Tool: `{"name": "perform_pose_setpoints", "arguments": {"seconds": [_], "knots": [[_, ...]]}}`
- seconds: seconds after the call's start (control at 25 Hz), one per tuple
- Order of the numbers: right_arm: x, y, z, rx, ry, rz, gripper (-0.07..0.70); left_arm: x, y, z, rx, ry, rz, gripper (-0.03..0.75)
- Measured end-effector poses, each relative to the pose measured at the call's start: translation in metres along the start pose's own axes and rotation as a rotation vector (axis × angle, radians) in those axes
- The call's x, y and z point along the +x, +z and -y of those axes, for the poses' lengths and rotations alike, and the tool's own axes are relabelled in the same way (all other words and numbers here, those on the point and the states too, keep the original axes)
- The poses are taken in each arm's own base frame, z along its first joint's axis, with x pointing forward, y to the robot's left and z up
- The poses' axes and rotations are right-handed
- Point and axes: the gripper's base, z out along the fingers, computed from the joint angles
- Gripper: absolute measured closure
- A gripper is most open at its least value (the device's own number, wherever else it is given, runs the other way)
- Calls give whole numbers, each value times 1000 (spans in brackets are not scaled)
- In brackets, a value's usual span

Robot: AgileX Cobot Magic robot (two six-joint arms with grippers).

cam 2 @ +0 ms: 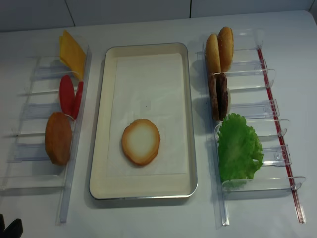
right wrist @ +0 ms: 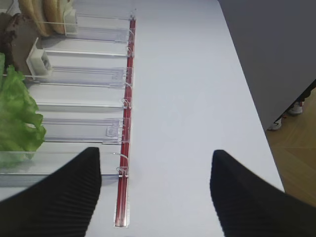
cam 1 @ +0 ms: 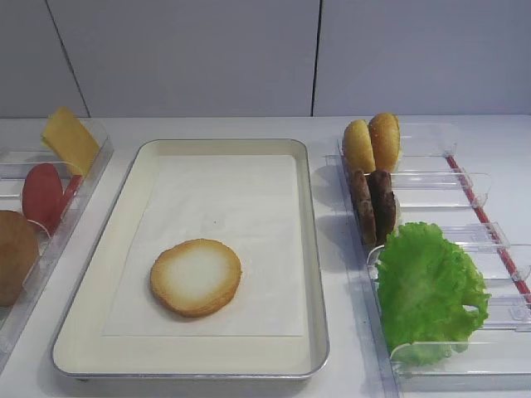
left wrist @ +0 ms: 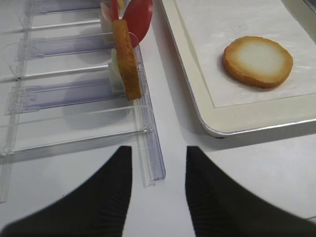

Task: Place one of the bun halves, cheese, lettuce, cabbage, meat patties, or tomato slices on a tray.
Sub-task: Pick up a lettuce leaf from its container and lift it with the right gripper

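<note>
The tray [cam 1: 311, 249] lies in the middle, lined with white paper. One bun half [cam 1: 196, 277] rests on it, pale cut face up. The left rack holds cheese [cam 2: 72, 49], tomato slices [cam 2: 68, 96] and another bun half [cam 2: 58, 138]. The right rack holds two bun halves [cam 2: 219, 49], meat patties [cam 2: 218, 96] and a heap of frilly green leaves [cam 2: 239, 148]; lettuce or cabbage, I cannot tell. My left gripper [left wrist: 158, 150] hovers open and empty over the table off the left rack's front end. My right gripper [right wrist: 155, 153] is open wide and empty, right of the right rack.
Both clear plastic racks [left wrist: 74, 94] have empty space only in the outer parts of their slots. A red strip [right wrist: 126, 148] runs along the right rack's outer side. The table's right edge [right wrist: 256, 123] is close to my right gripper, with floor beyond. A wall stands behind the table.
</note>
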Motion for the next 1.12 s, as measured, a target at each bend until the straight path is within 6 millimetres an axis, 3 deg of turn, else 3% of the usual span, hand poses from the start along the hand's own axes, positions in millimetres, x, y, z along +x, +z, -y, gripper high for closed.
{"name": "perform_pose_setpoints", "arguments": {"seconds": [0.56,0.84,1.12], "knots": [[-4,-6,-1,-11,6,2,155,0,0,0,0,0,0,469],[-51,-4,-14,-172,129,-222,155,0,0,0,0,0,0,469],[-96,39,-35,-373,289,-496,155,0,0,0,0,0,0,469]]}}
